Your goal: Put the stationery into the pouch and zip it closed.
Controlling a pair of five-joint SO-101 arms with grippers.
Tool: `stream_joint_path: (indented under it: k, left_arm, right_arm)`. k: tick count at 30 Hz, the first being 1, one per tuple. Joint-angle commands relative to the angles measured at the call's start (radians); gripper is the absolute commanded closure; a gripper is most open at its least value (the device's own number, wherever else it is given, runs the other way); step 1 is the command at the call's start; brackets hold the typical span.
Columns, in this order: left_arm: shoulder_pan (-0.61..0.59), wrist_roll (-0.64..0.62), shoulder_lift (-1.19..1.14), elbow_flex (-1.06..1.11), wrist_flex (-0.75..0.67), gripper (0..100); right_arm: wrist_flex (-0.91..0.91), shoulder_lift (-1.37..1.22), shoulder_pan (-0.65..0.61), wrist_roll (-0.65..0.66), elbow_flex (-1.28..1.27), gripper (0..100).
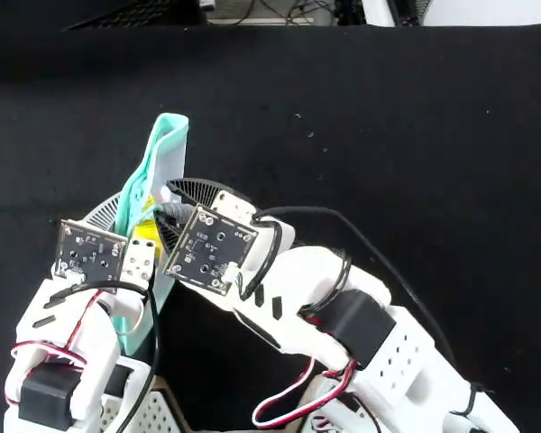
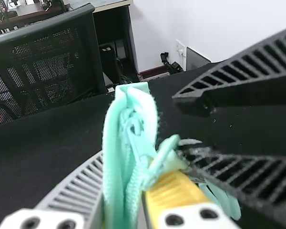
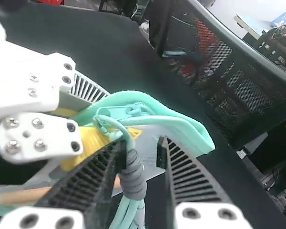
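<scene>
Left end effector (image 1: 137, 218) clamps pouch (image 1: 167, 149); long axis points away from arms.

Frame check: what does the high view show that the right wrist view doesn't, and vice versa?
High view, not right wrist: the white left arm and right arm, their red wires and wrist circuit boards. Right wrist, not high: a desk beyond the mesh chair. Both: the mint pouch gripped by the left end effector, the open right end effector beside it.
</scene>
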State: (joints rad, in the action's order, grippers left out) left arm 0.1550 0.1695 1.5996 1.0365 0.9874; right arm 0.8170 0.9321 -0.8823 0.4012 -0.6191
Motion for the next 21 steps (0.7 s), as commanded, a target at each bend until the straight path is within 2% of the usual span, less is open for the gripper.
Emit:
stream_joint_path:
  k: [1,8,10,21]
  left_arm:
    - [0.007,0.008,-0.005,0.001,0.009,97]
    - [-0.076,-0.002,-0.009,0.001,-0.060,97]
    - [-0.082,-0.037,-0.011,0.004,-0.074,97]
    - [-0.050,-0.078,-0.011,0.024,-0.103,97]
  right_arm:
    - [0.008,0.001,-0.025,-0.002,0.030,86.4]
    - [0.077,0.001,-0.025,0.000,0.081,86.4]
    - [0.089,0.001,-0.026,0.000,0.090,86.4]
    - [0.066,-0.002,-0.026,0.000,0.091,86.4]
